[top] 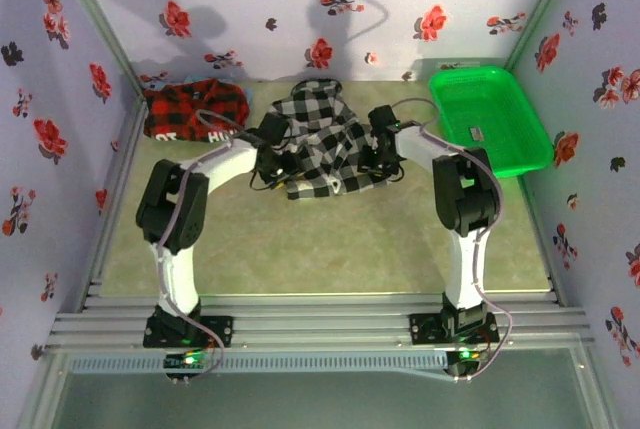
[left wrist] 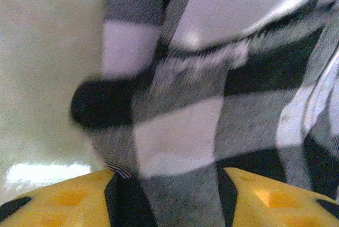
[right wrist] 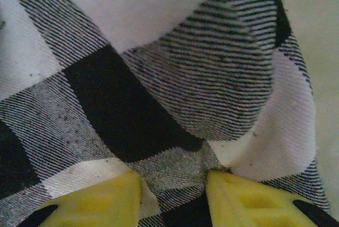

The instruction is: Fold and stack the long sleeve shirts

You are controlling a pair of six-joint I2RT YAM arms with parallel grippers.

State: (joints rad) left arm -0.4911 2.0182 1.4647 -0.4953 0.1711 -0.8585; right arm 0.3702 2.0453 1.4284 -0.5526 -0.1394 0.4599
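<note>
Both arms reach in over the middle of the table [top: 330, 249], and the checked shirt [top: 322, 144] lies crumpled between them — bunched up, not flat, with one part pointing toward the back wall. The left gripper [left wrist: 172, 203] works at the shirt's left edge. Up close, its yellow fingers [left wrist: 58, 206] have a band of black-and-white cloth running right between them, but it is not pinching the fabric, with bare table showing off to one side. Over on the other edge, the right gripper [right wrist: 174, 195] reaches in as well — the cloth puckers into a tight fold between its two yellow tips, but it isn't clamped on the checked shirt either. The red plaid shirt [top: 195, 111] sits heaped in the back left corner, white lettering showing along its near edge, close to the checked one but apart from both grippers. The green basket [top: 490, 119] rests at the back right, clear of the cloth.
</note>
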